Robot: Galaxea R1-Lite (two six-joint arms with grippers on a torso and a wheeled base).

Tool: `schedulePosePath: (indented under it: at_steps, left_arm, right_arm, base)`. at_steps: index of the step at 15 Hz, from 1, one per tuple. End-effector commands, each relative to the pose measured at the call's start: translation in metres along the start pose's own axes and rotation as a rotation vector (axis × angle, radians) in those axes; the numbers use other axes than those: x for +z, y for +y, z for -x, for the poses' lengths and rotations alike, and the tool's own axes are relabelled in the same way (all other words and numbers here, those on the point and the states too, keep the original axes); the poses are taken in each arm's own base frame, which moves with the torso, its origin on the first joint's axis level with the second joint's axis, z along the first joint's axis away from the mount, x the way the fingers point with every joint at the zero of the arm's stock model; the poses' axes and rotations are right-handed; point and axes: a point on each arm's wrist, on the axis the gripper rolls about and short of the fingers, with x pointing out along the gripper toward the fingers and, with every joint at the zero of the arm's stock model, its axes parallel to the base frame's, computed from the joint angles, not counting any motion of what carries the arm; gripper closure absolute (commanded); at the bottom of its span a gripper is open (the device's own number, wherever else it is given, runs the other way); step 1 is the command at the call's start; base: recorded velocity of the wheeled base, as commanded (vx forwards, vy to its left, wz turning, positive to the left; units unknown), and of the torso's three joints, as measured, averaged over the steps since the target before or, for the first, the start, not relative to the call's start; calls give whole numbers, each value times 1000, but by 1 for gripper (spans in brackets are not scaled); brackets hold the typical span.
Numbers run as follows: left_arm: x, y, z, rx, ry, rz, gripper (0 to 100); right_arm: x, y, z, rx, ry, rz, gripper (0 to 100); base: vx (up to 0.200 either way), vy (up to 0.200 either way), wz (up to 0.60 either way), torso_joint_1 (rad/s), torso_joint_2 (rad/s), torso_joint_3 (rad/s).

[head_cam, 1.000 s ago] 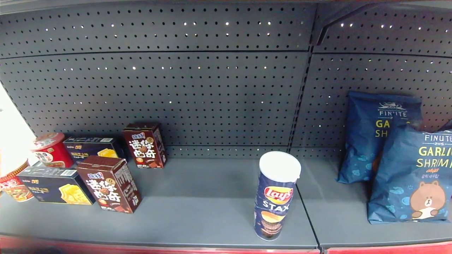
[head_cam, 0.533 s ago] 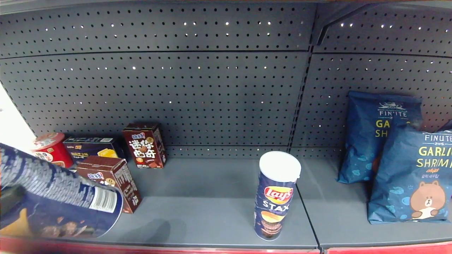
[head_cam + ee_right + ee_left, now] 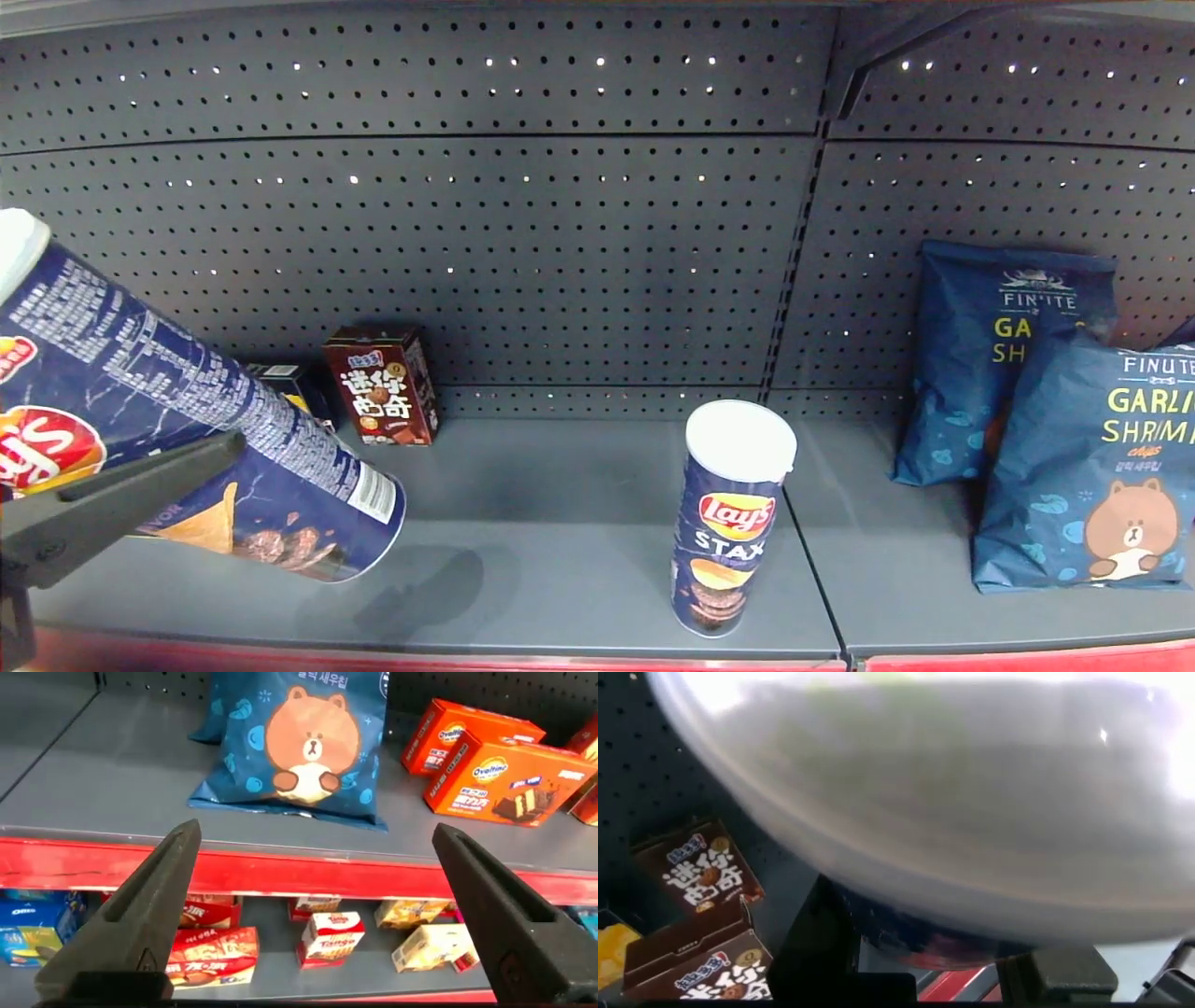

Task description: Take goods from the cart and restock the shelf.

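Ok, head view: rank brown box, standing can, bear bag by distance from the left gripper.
1. Brown box, back left, just past the left gripper and its held can.
2. Standing can, middle front.
3. Bear bag, far right.

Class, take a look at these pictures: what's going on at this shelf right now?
The robot is restocking. Its left gripper holds a dark blue chip can, tilted, in the air over the left part of the shelf, near a brown snack box. A matching can stands upright at the shelf's front middle, and blue chip bags lean on the right. The right gripper hangs open and empty before the shelf edge near those bags.
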Motion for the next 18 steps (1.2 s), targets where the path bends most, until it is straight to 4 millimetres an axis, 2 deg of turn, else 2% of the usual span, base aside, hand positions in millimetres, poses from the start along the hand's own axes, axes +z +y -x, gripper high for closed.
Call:
schedulePosePath:
  at_steps: [1,3,5,7,11,12,15,18]
  left_arm:
    - [-1,0,-1,-2,5,3,100]
    - [-2,1,-1,7,7,-2,100]
    - [-5,-1,4,115,38,-21,100]
    - [-5,-5,0,68,49,-16,100]
    - [-6,1,-34,-5,112,0,100]
    - [-1,0,-50,-48,122,2,100]
    - [-7,10,-90,-62,200,12,100]
    - [-28,19,-136,-78,226,-24,100]
  right_arm:
    - [0,0,0,1,5,0,0]
    - [0,0,0,0,6,-7,0]
    - [0,0,0,0,8,-62,0]
    - [0,0,0,0,10,-78,0]
    - [0,0,0,-7,11,-89,0]
    - [-1,0,0,-8,13,-101,0]
    - [0,0,0,1,11,-98,0]
    - [-1,0,0,-7,13,-92,0]
  base:
    - [0,0,0,0,0,0]
    - [0,0,0,0,0,0]
    - [0,0,0,0,0,0]
    - [0,0,0,0,0,0]
    - [0,0,0,0,0,0]
    - [0,0,0,0,0,0]
    - [0,0,0,0,0,0]
    - [0,0,0,0,0,0]
